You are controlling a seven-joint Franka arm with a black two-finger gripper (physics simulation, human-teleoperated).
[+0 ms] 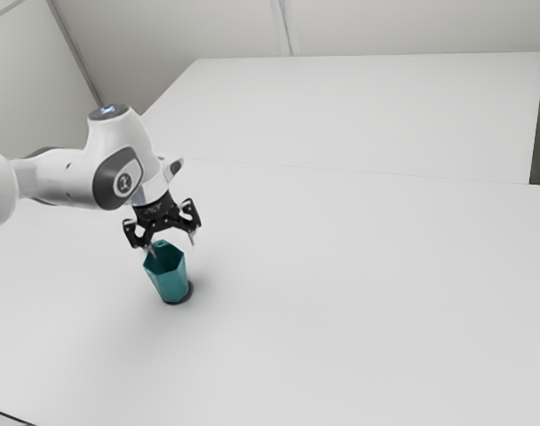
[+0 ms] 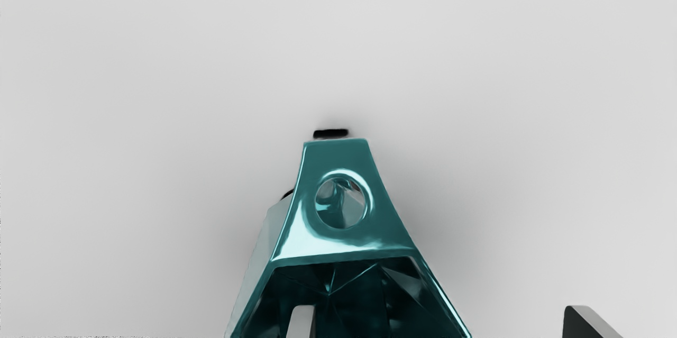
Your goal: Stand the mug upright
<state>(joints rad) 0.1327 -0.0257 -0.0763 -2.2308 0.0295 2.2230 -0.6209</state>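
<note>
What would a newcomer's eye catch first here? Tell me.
First, the teal mug on the pale table, its mouth facing up toward the robot's hand. Then the open black gripper just above it, one finger over the mouth, the other out beside the mug.

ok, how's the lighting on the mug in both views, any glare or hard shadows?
Wrist view: bright glare on the teal mug around its round hole, interior mostly dark, soft shadow on the table around it; exterior view: pale, diffuse light, faint soft-edged shadow near the mug's base, no hard shadow there.
</note>
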